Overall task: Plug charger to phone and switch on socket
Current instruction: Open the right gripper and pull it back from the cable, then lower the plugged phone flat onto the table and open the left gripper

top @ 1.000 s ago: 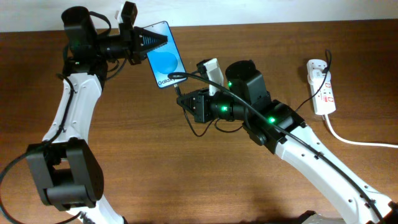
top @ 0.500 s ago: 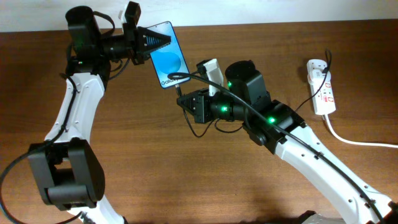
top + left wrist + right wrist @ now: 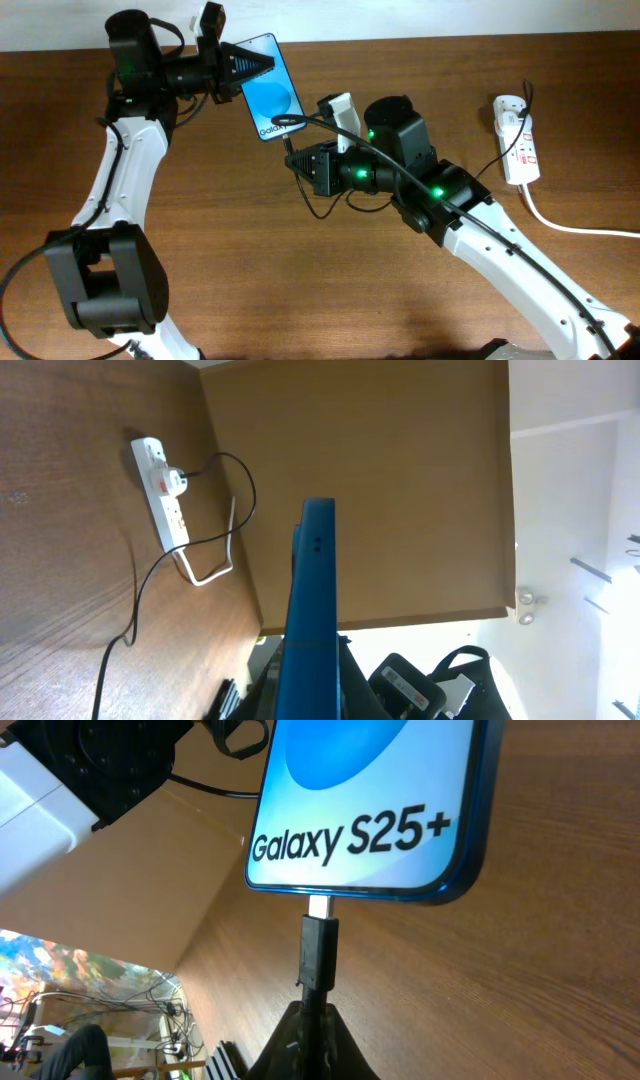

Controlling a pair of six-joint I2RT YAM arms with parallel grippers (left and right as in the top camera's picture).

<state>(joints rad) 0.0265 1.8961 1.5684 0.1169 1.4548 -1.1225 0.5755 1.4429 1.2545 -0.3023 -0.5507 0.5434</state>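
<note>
The phone [image 3: 271,97] has a bright blue screen with black "Galaxy S25+" text [image 3: 370,810]. My left gripper [image 3: 250,66] is shut on its upper end and holds it tilted above the table; it shows edge-on in the left wrist view [image 3: 312,600]. My right gripper [image 3: 297,160] is shut on the charger's dark connector [image 3: 319,952]. The metal tip touches the phone's lower edge at the port. The thin black cable [image 3: 470,172] runs to the white socket [image 3: 516,138] at the right, also in the left wrist view [image 3: 163,493].
A thick white cord [image 3: 570,226] leaves the socket toward the right edge. A white plug [image 3: 519,117] sits in the strip. The brown wooden table [image 3: 260,260] extends below the arms. The table's far edge meets a white wall.
The left gripper and the phone shifted slightly right between one second and half a second ago. Nothing visible has changed since.
</note>
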